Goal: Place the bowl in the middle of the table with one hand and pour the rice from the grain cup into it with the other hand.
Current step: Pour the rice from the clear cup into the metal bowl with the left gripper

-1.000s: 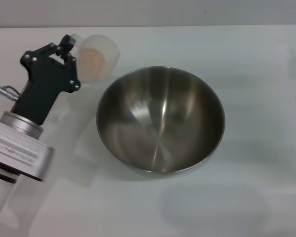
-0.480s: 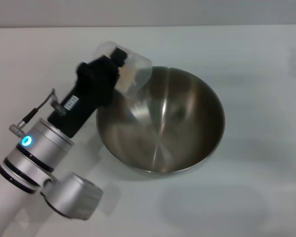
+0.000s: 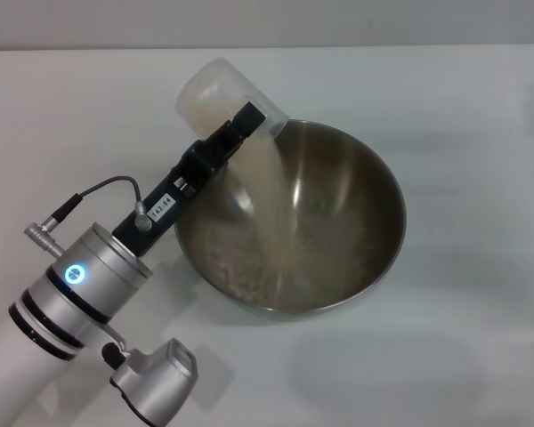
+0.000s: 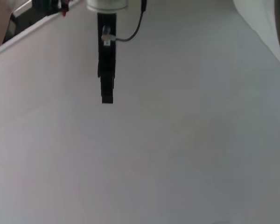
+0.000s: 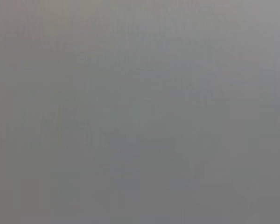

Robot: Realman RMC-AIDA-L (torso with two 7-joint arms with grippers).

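The steel bowl [image 3: 338,213] stands near the middle of the white table [image 3: 463,356]. My left gripper [image 3: 240,124] is shut on the clear grain cup [image 3: 218,93] and holds it tipped over the bowl's far-left rim. A stream of pale rice [image 3: 271,191] falls from the cup's lip into the bowl, and grains lie on the bowl's bottom. The left wrist view shows mostly bare white table [image 4: 177,154] and a black finger [image 4: 106,70] with a cable. My right gripper is out of view; its wrist view shows plain grey.
The table's far edge [image 3: 267,46] runs along the top of the head view. My left arm's silver wrist [image 3: 80,285] reaches in from the near-left corner, beside the bowl.
My left gripper has carried the cup right, over the bowl's rim, and rolled it over. Rice that stayed in the cup now streams into the bowl. The bowl has not moved.
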